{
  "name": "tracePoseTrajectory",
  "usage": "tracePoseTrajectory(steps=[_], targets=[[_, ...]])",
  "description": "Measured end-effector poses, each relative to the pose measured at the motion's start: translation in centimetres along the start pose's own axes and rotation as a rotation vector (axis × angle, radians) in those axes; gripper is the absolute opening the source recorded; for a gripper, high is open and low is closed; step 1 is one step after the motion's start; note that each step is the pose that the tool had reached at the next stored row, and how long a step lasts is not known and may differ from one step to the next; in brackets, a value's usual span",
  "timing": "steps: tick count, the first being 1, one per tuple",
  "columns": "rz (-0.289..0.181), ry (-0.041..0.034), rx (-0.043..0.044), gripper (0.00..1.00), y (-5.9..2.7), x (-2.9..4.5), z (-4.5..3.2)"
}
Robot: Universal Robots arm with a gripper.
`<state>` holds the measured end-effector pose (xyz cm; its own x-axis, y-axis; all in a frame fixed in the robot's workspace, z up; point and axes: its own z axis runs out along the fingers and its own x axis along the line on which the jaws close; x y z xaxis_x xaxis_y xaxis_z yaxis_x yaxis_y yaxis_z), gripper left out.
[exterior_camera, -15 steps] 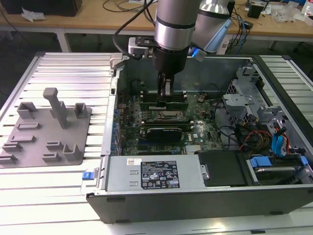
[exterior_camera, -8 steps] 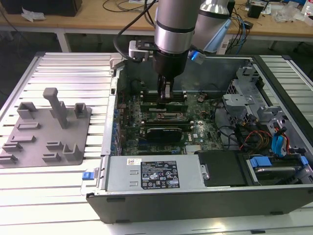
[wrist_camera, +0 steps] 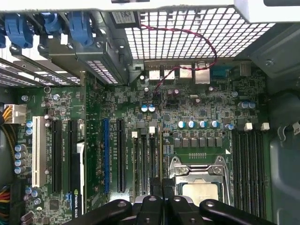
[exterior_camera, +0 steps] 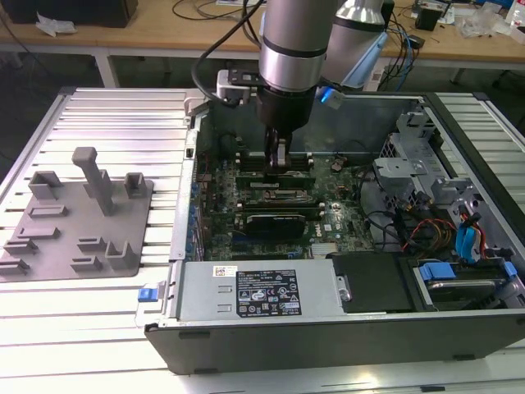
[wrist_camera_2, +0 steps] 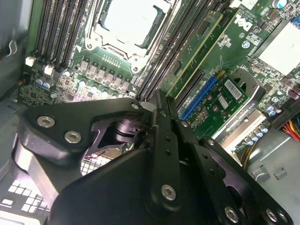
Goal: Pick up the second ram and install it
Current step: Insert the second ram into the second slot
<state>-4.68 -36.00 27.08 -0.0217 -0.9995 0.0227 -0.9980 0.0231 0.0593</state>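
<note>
- The long, thin green circuit-board stick with small dark chips, the second ram (wrist_camera_2: pixel 197 44), is on edge at the end effector above the board, near the silver-framed CPU socket (wrist_camera_2: pixel 126 23). I judge that it is still carried rather than already in its slot.
- The stick's long axis runs parallel to the nearest side of the CPU socket. One end points away from the black end effector (wrist_camera_2: pixel 157 101) and the other end runs on past the fingertips, which are at the stick's middle.
- From the end effector, the stick therefore lies directly ahead and beneath, not off to either side.
- In the first wrist view, the same stick (wrist_camera: pixel 161 159) shows as a thin pale-green edge next to the CPU socket (wrist_camera: pixel 199 180). It leads straight to the end effector (wrist_camera: pixel 162 187).
- The end effector is clenched, with its two black fingers drawn together and no gap showing between the tips. The tips sit around the middle of the stick's length, but whether they pinch its edge or only press on it cannot be told.
- In the exterior view, the end effector (exterior_camera: pixel 279 156) reaches down inside the open dark-grey computer case (exterior_camera: pixel 328 345), by the CPU socket.
- The grey plastic holder plate (exterior_camera: pixel 82 213) lies well away from the CPU socket on the ribbed metal table (exterior_camera: pixel 123 123).
</note>
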Motion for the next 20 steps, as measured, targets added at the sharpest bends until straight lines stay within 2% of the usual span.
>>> tracePoseTrajectory(steps=[8, 12, 14, 18, 20], targets=[[-0.007, 0.0008, -0.0066, 0.09, -0.4, 0.16, 0.59], [-0.009, 0.0009, -0.0068, 0.09, -0.54, 0.34, 0.82], [-0.01, 0.0008, -0.0067, 0.09, -0.88, 0.33, 0.95], [-0.018, 0.0015, -0.0066, 0.09, -1.12, 0.38, 1.42], [-0.018, 0.0015, -0.0066, 0.09, -1.17, 0.45, 1.89]])
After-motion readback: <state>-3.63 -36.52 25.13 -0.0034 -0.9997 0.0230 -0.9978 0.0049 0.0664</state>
